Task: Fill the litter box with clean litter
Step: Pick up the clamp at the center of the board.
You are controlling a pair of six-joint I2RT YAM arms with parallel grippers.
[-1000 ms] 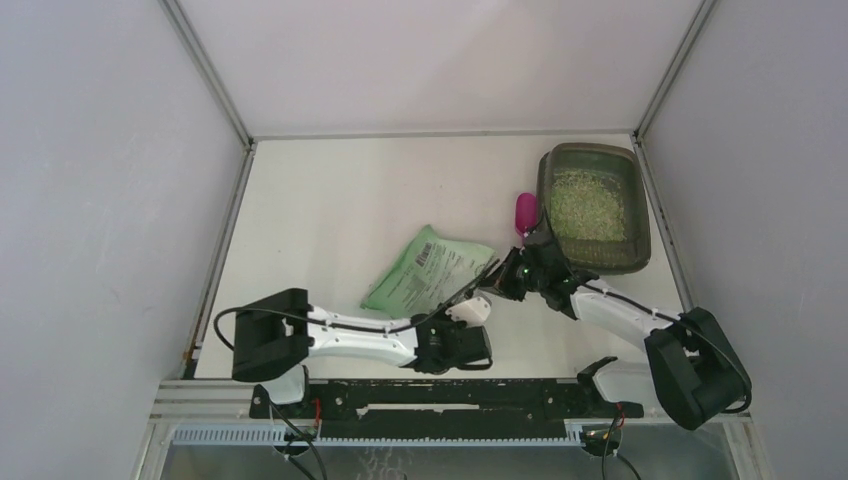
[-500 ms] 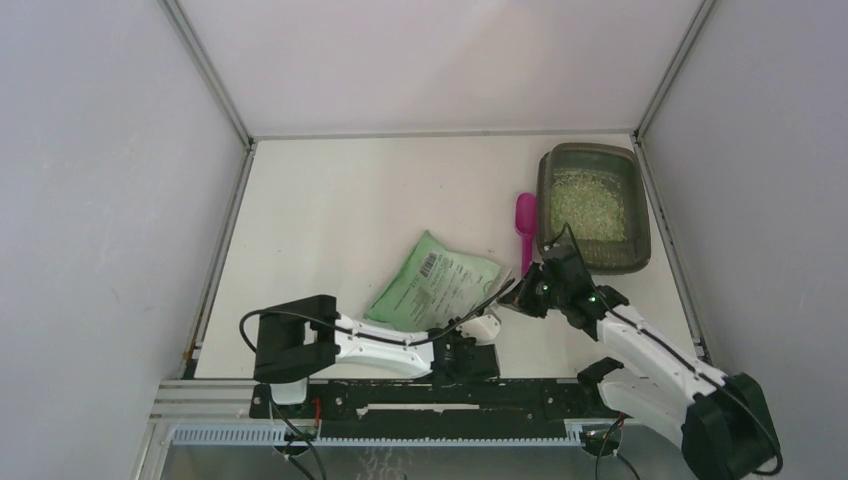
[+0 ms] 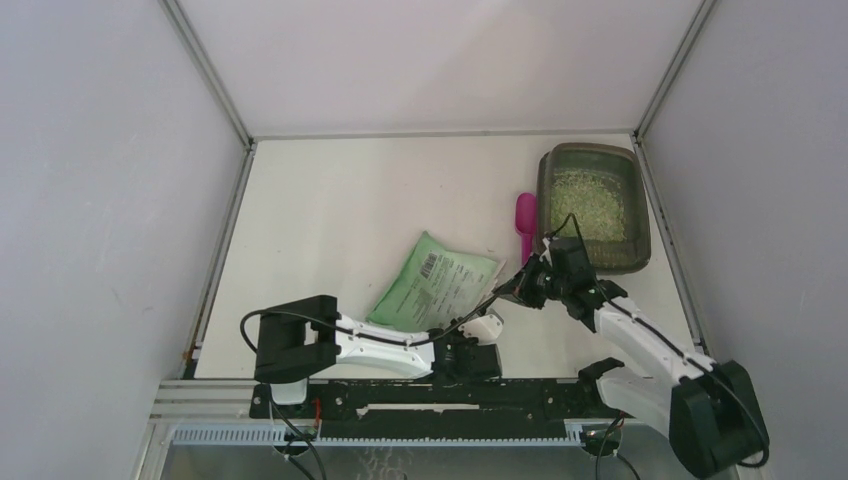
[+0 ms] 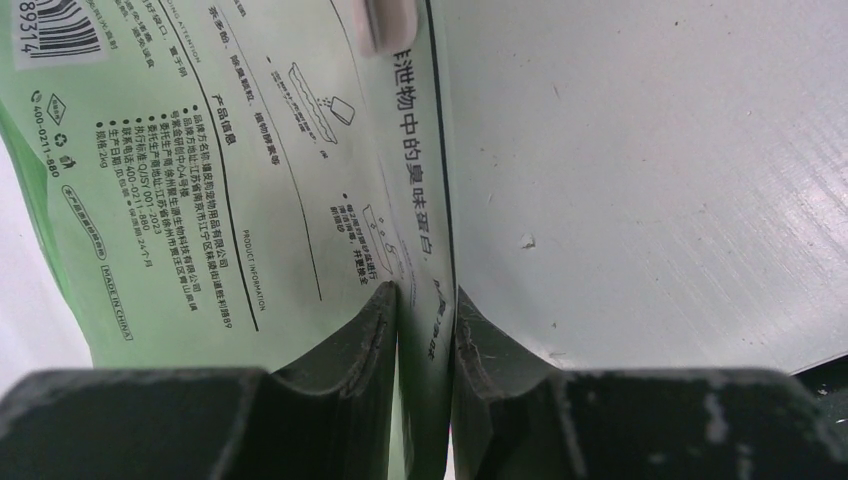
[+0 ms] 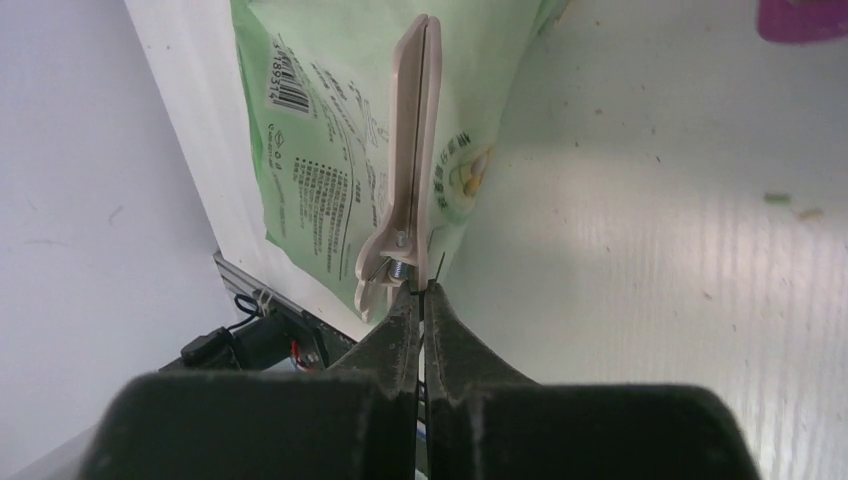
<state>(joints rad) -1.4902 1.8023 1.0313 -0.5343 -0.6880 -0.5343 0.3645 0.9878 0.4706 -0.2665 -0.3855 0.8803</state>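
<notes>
Right gripper (image 5: pixel 422 296) has backed off the box (image 3: pixel 615 262), fingers together by the clip (image 5: pixel 415 130). Left gripper (image 4: pixel 425 295) pinches the bag (image 4: pixel 200 150) edge.

The litter box (image 3: pixel 543 200) is grey-brown, litter (image 3: pixel 590 205) greenish-beige, bag (image 3: pixel 435 285) light-green printed black, scoop (image 3: pixel 525 215) magenta.

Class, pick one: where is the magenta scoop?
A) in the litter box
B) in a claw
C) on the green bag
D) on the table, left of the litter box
D: in the top view the scoop lies on the table, beside the left wall of the litter box.
</notes>
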